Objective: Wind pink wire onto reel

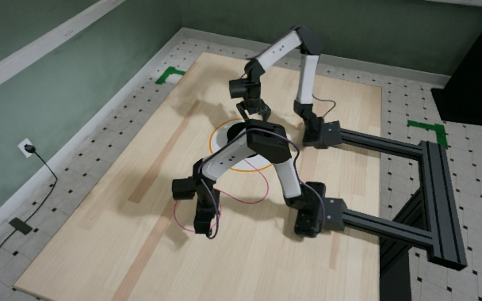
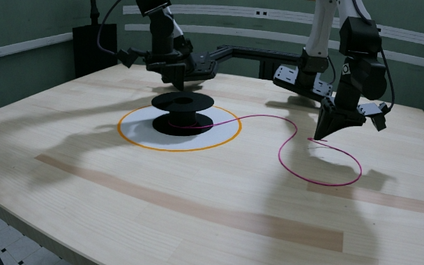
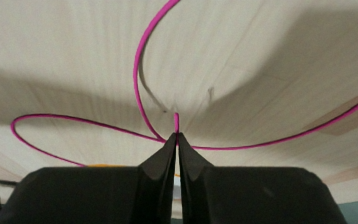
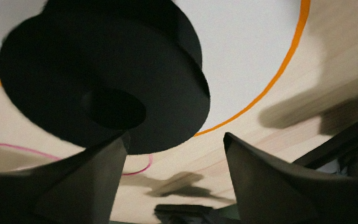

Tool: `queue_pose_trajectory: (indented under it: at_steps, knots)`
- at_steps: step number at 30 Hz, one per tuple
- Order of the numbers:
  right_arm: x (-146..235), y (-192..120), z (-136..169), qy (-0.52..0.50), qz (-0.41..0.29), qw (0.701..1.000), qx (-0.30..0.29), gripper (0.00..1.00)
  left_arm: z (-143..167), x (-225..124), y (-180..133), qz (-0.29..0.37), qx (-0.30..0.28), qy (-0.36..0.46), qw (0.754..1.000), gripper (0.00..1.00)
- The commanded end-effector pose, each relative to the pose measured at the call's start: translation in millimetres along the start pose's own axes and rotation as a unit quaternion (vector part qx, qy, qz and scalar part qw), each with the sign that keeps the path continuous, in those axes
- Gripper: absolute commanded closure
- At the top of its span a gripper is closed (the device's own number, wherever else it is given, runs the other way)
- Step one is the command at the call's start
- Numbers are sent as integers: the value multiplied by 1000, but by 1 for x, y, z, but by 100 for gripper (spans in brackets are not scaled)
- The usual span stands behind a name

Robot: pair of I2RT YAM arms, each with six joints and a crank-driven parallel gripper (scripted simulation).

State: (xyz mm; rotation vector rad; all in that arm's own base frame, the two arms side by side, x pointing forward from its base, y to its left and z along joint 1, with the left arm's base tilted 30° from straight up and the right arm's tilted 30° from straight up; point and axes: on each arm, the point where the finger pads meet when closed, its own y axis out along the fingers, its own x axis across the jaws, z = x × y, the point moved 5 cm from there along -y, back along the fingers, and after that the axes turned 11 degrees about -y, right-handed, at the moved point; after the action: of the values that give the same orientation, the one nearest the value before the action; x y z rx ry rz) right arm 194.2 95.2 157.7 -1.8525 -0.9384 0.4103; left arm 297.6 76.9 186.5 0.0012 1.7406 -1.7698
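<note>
Two arms (image 1: 230,158) (image 1: 279,49) (image 2: 322,28) (image 2: 162,31) bent, reaching down: left end effector (image 1: 203,227) (image 2: 316,138) (image 3: 177,136) pinching pink wire (image 1: 268,186) (image 2: 360,171) (image 3: 135,75) (image 4: 30,149); right end effector (image 1: 257,118) (image 2: 178,88) (image 4: 176,135) spread near reel (image 1: 235,132) (image 2: 160,102) (image 4: 165,75).

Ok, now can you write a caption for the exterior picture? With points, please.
Black reel (image 2: 183,118) inside the orange ring (image 2: 240,126), pink wire (image 2: 279,153) trailing away.

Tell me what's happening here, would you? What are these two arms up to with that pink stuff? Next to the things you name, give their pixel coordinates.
They're on a job of winding pink wire (image 1: 268,187) (image 2: 331,185) (image 3: 135,70) (image 4: 30,150) onto a black reel (image 1: 236,132) (image 2: 183,118) (image 4: 165,95). The left gripper (image 1: 203,230) (image 2: 316,138) (image 3: 177,135) pinches the wire near one end. The right gripper (image 1: 255,118) (image 2: 178,86) (image 4: 176,134) is open beside the reel, holding nothing. The reel lies flat inside the orange ring (image 1: 247,170) (image 2: 118,126) (image 4: 277,76), but a long, curving stretch of wire remains unwound.
</note>
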Motion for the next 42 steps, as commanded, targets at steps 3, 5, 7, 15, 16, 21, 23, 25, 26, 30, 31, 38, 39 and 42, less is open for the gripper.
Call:
queue_pose_trajectory:
  at_steps: [3,5,7,15,16,21,23,25,26,30,31,38,39,42]
  knots:
    - [15,-2,-19,-135,-17,991,-9,15,-3,0,-10,16,-4,-1,1000,100]
    - [23,-3,-25,-227,-16,974,-11,15,-3,0,-10,16,-4,-1,1000,100]
    - [25,-4,-32,-298,-11,954,-11,15,-3,0,-10,16,-4,-1,1000,100]
    - [51,-6,-46,-505,-1,863,-19,15,-3,0,-9,16,-4,-1,1000,100]
    - [54,-7,-50,-530,0,848,-20,15,-3,0,-9,16,-4,-1,1000,100]
    - [65,-8,-58,-641,2,768,-19,15,-3,-1,-9,16,-4,-1,1000,100]
    - [72,-8,-60,-686,3,728,-19,15,-3,-1,-9,16,-4,-1,1000,100]
    - [75,-9,-60,-728,2,686,-21,15,-3,-1,-9,16,-4,-1,1000,100]
    - [77,-9,-61,-747,2,664,-21,15,-3,-1,-9,16,-4,-1,1000,100]
    - [78,-9,-61,-823,1,567,-20,15,-3,-1,-9,16,-4,-1,1000,100]
    - [78,-10,-61,-840,0,542,-19,15,-3,-1,-8,16,-4,-1,1000,100]
    - [77,-8,-61,-886,-2,463,-19,15,-2,-1,-8,16,-4,-1,1000,100]
    - [77,-7,-61,-886,-2,463,-19,15,-2,-1,-8,16,-4,-1,1000,100]
    - [77,-6,-59,-886,-2,463,-19,15,-2,-1,-8,16,-4,-1,1000,100]
